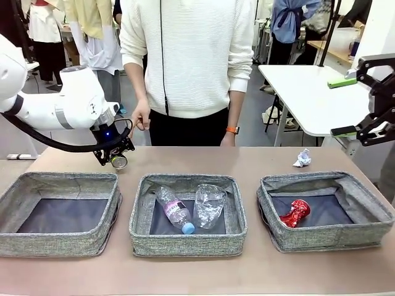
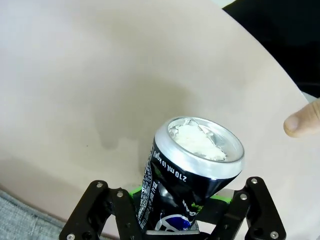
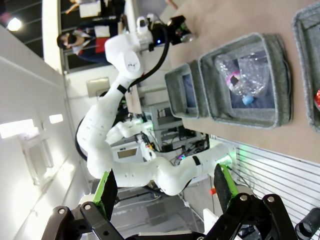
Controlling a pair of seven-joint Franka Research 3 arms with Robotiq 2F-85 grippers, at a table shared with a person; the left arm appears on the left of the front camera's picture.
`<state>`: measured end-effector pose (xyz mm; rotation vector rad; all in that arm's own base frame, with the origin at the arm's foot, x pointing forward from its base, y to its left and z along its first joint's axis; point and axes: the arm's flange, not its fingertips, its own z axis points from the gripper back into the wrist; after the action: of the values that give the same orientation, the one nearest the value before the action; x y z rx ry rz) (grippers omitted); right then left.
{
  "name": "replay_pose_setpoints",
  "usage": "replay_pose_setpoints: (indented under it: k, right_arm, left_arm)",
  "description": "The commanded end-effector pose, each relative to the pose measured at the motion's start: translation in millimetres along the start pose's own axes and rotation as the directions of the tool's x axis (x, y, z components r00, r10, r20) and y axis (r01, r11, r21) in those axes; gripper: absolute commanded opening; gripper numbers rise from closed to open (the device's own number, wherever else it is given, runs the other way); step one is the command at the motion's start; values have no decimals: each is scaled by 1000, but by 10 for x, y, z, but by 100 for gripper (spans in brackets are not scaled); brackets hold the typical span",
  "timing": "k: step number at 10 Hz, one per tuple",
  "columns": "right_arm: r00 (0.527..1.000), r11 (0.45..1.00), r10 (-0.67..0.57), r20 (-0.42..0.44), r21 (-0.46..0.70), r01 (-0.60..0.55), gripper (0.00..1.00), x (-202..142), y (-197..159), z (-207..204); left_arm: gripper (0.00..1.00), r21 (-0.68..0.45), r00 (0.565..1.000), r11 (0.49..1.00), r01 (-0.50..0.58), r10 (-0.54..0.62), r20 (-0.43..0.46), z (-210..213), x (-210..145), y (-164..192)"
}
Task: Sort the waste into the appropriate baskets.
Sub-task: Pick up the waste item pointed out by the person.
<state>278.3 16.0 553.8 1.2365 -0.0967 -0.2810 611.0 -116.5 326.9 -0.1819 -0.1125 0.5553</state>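
My left gripper (image 1: 115, 158) is shut on the dark printed can (image 1: 119, 161), held above the table behind the left basket (image 1: 55, 243). In the left wrist view the can (image 2: 192, 170) stands between the fingers, silver top up, over bare tabletop. The middle basket (image 1: 185, 243) holds the blue-capped bottle (image 1: 176, 213) and the clear cup (image 1: 210, 206). A crushed red can (image 1: 295, 213) lies in the right basket (image 1: 327, 237). The paper ball (image 1: 302, 158) sits on the table behind that basket. My right gripper (image 1: 352, 105) hangs open and empty, high at the far right; its pads (image 3: 107, 192) stand wide apart.
A person in a white sweater (image 1: 185, 55) stands at the far edge, one hand (image 1: 141, 120) near my left gripper; a fingertip (image 2: 302, 120) shows beside the can. A white table (image 1: 308, 98) stands behind on the right. The left basket's base is bare.
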Motion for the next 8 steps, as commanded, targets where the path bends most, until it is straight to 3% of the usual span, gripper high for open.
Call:
replay_pose_setpoints:
  k: [1, 4, 5, 7, 8]
  right_arm:
    - [1000, 1000, -9, 4, 11, 9, 100, -13, 33, -7]
    - [1000, 1000, -9, 4, 11, 9, 100, -13, 33, -7]
    - [1000, 1000, -9, 4, 11, 9, 100, -13, 33, -7]
    - [1000, 1000, -9, 4, 11, 9, 100, -13, 33, -7]
    - [1000, 1000, -9, 4, 11, 9, 100, -13, 33, -7]
  left_arm:
    - [0, -13, 984, 991, 133, -134, -118, 532, -176, 129]
    - [0, -118, 939, 941, 318, -330, -100, 1989, -1122, 672]
    - [0, -68, 944, 945, 321, -325, -51, 2262, -1564, 918]
    - [0, 17, 931, 934, 356, -357, 72, 2339, -2133, 1304]
    - [0, 39, 937, 943, 331, -333, 109, 2322, -2190, 1397]
